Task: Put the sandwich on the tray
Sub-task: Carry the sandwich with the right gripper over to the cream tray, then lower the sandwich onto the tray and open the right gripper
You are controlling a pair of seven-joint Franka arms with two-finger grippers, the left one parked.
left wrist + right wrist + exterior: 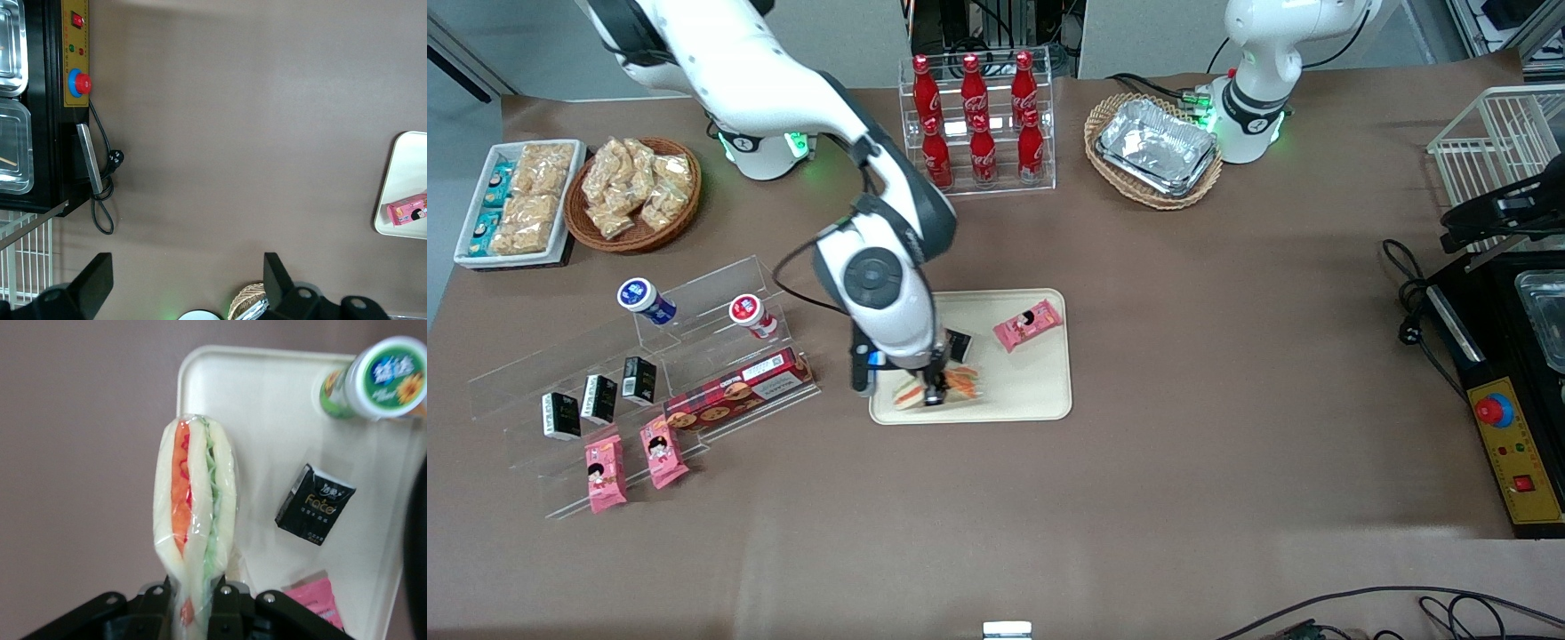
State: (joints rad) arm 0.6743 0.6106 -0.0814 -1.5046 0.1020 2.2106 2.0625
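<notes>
Gripper (935, 389) hides sandwich (938, 388) middle (front view); tray (267, 393) edge cropped.

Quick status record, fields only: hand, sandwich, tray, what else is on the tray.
hand: right arm's hand, over the tray, shut on the sandwich
sandwich: clear-wrapped, gripped at one end; whether it touches the tray cannot be told
tray: cream tray, middle of the table
also on tray: pink snack packet, black packet, green-lidded cup

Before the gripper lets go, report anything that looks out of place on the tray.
Nothing looks spilled or damaged. The gripper is shut on the sandwich over the tray, which already carries a pink snack packet, a small black packet and a green-capped cup.
</notes>
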